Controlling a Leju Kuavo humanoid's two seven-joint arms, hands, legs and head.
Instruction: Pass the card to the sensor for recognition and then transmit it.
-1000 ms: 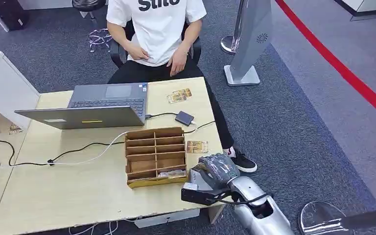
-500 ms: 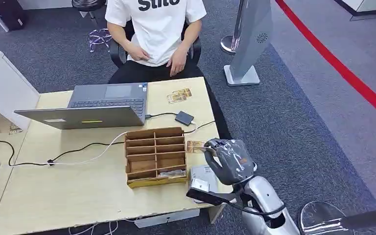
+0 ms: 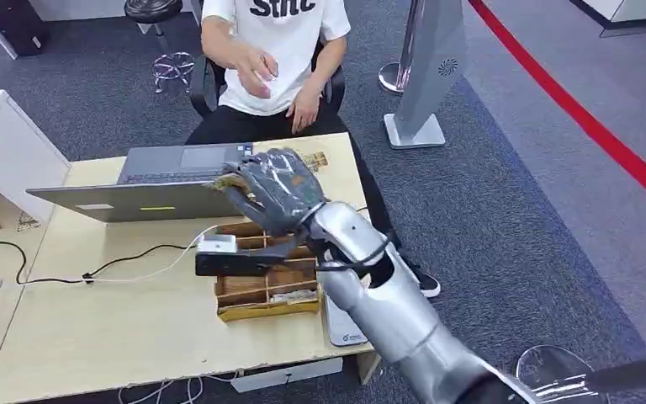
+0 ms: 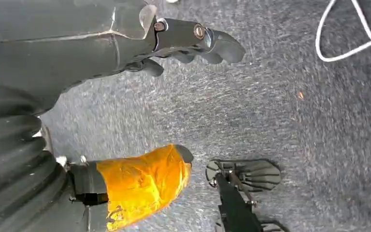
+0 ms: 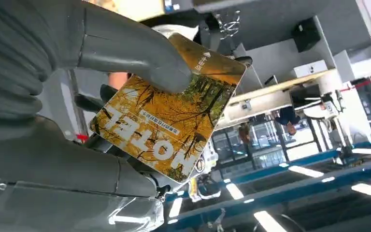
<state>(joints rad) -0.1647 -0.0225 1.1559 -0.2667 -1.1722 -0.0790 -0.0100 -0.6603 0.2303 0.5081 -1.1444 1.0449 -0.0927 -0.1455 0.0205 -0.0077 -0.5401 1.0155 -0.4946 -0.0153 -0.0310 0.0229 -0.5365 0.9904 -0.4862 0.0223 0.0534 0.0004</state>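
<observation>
Above the desk (image 3: 92, 337), near the laptop (image 3: 177, 168), the right robot hand (image 3: 273, 189) pinches the yellow card (image 5: 169, 128) by one edge, a shallow hold that could let it slip before the seated person's raised hand (image 3: 256, 71) takes it.

yellow autumn-tree card (image 5: 169, 128), grey robot hand (image 3: 273, 187), brown wooden tray (image 3: 265, 290), red barrier belt (image 3: 580, 109).

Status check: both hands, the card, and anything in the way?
Right hand raised over laptop, gripping card. Left hand holds nothing, hanging above carpet. Person's hand lifted beyond the desk.
</observation>
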